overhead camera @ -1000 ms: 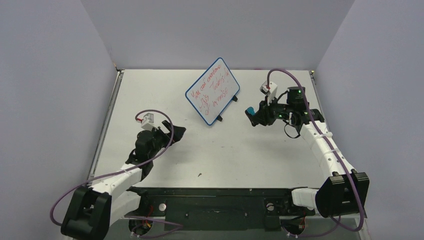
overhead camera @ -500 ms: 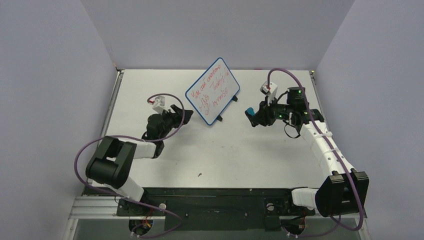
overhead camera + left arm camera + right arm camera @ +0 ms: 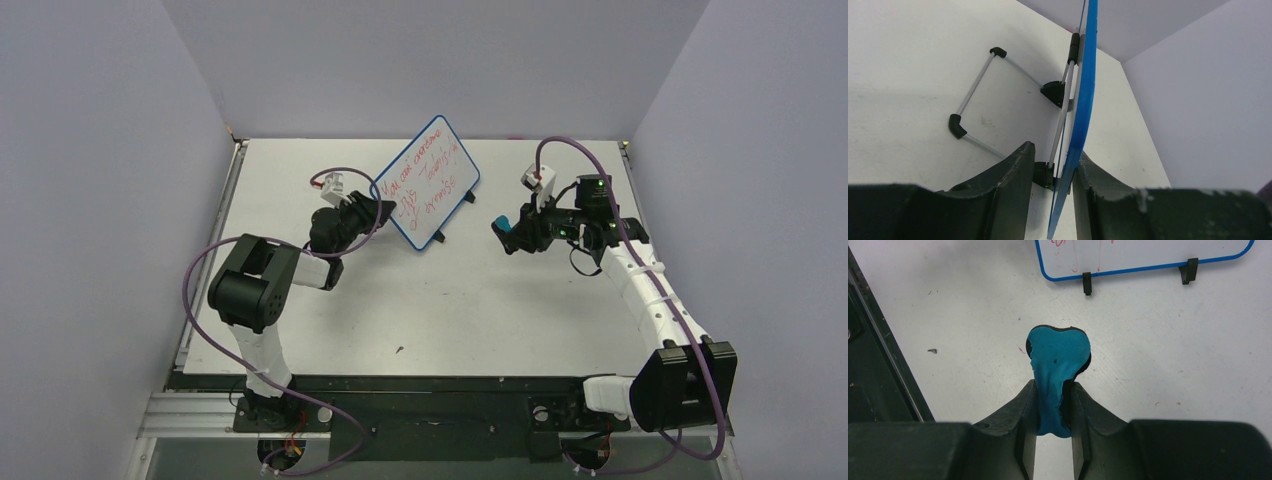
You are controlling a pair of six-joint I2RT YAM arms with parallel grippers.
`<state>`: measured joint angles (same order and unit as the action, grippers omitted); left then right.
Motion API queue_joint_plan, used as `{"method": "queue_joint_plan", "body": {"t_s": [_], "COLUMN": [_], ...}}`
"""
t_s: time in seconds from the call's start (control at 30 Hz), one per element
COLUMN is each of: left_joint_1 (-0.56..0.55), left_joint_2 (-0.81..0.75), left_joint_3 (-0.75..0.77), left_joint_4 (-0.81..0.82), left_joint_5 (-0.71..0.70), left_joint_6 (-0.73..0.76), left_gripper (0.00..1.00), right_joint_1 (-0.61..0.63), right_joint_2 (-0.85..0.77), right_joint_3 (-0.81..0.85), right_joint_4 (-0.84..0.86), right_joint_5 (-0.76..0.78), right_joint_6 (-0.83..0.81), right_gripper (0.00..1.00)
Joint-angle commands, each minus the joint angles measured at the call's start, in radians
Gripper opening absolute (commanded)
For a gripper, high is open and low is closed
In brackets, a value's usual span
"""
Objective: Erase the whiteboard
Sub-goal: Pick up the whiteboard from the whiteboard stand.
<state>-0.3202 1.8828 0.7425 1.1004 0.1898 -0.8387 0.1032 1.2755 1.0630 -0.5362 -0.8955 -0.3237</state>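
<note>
Item 1, left gripper (image 3: 378, 212): has swung from the near-left of the tabletop (image 3: 450, 320) up to the whiteboard's left edge, its jaws narrowing from wide. The fingers (image 3: 1015, 170) now straddle that edge. One pad is against the blue rim, the other sits just beside a stand foot. I cannot tell whether the pinch is complete. Judged purpose: steadying the board for wiping.

Item 2, whiteboard (image 3: 425, 183): far-centre of the tabletop, propped tilted on a wire easel stand (image 3: 978, 82), red writing intact. The left wrist view alone shows the rim edge-on and the stand's rear legs. The overhead view alone shows the full script.

Item 3, right gripper (image 3: 503, 228): unmoved, right of the board and apart from it. Its fingers pinch a blue eraser (image 3: 1058, 355), visible in the right wrist and overhead views. No wiping has begun.
</note>
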Motion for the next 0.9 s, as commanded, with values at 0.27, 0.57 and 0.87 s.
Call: {"method": "queue_joint_plan", "body": {"t_s": [0.27, 0.57, 0.87], "left_joint_1": [-0.005, -0.005, -0.005], "left_joint_2": [0.070, -0.076, -0.176], "left_joint_3": [0.076, 0.178, 0.276], "left_joint_4": [0.076, -0.074, -0.195], "left_joint_5": [0.087, 0.095, 0.088], "left_joint_6": [0.010, 0.104, 0.179], "left_gripper": [0.00, 0.00, 0.00], "right_joint_1": [-0.015, -0.026, -0.053], "right_joint_2": [0.014, 0.013, -0.004], "right_joint_3": [0.017, 0.022, 0.023], "right_joint_4": [0.000, -0.011, -0.019], "right_joint_5": [-0.032, -0.042, -0.062], "right_joint_6": [-0.041, -0.049, -0.049], "right_gripper": [0.00, 0.00, 0.00]}}
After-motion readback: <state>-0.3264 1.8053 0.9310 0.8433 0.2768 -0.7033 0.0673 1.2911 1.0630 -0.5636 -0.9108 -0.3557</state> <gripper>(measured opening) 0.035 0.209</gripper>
